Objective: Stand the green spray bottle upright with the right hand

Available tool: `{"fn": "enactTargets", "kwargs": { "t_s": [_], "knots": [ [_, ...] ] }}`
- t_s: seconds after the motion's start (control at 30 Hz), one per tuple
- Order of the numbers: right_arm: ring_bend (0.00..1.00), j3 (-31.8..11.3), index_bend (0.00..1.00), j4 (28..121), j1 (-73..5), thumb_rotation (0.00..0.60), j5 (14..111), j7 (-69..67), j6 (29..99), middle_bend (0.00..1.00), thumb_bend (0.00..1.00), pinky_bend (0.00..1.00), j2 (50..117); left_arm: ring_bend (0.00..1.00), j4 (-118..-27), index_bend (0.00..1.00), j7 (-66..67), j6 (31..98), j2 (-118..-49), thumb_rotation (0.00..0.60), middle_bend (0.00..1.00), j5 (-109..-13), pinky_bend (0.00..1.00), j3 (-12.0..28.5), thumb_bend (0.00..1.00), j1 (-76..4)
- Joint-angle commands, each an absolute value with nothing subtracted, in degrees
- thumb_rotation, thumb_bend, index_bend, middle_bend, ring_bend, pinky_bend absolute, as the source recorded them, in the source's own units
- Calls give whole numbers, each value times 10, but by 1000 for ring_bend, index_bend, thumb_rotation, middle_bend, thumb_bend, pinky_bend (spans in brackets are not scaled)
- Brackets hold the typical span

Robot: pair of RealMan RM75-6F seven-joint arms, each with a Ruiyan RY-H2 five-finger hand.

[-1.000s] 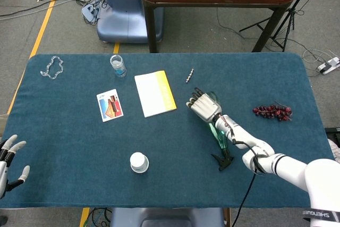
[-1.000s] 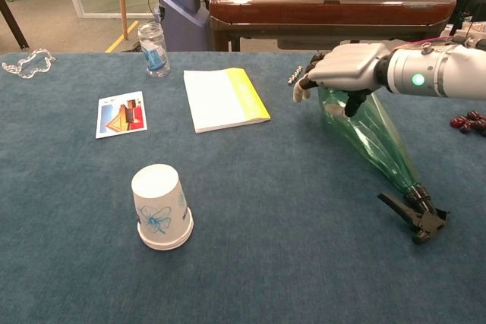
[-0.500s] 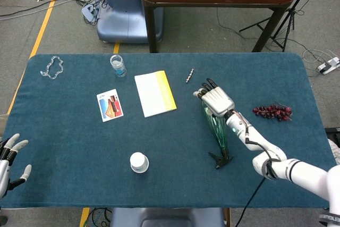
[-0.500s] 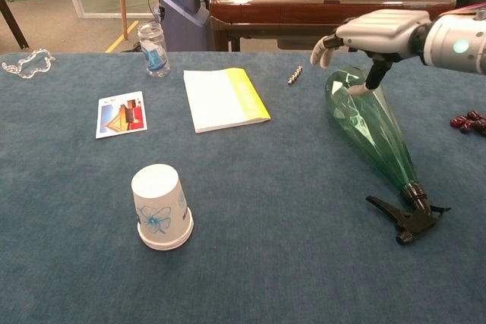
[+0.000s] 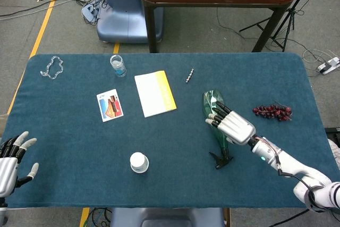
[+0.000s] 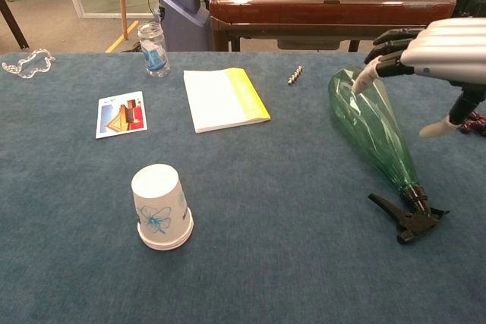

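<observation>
Green spray bottle [image 6: 370,128] lying flat on the table [image 5: 79,131], right of centre, base toward the far edge, black trigger head [image 6: 408,218] nearest. Right hand [image 5: 231,125] above its middle, fingers spread and holding nothing, rising and drawing back from the bottle. Left hand [image 5: 11,159] idle at the near left corner, fingers apart

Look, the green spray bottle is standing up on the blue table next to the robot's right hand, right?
Not quite. The green spray bottle is lying on its side on the blue table, next to the right hand, as the chest view shows.
</observation>
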State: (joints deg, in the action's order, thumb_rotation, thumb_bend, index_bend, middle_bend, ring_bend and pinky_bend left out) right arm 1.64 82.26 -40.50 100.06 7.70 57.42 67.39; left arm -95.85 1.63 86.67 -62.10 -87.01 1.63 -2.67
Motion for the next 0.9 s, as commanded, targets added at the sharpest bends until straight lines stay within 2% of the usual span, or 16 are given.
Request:
{"fn": "enactTargets", "kwargs": {
  "t_s": [0.03,0.23,0.47,0.7,0.9],
  "knots": [
    [82,48,237,773,-397,600,1058,71,611,209,7,41,686,61,-963,190,21,866,-620,600,54,-872,46,16,394,-28],
    [71,79,237,660,-410,600,1126,52,639,202,0,41,732,61,-972,190,29,869,-616,600,54,-871,46,14,394,-25],
    [71,100,237,556,-417,600,1157,8,675,202,15,41,790,61,-975,190,32,870,-614,600,54,-868,46,12,394,-23],
    [71,120,237,480,-420,600,1176,-18,700,202,63,40,835,61,-972,190,31,868,-616,600,54,-866,46,12,394,-22],
    [71,130,241,435,-423,600,1179,-38,714,202,166,38,861,61,-970,190,29,867,-617,600,54,-864,46,12,394,-23]
  ]
}}
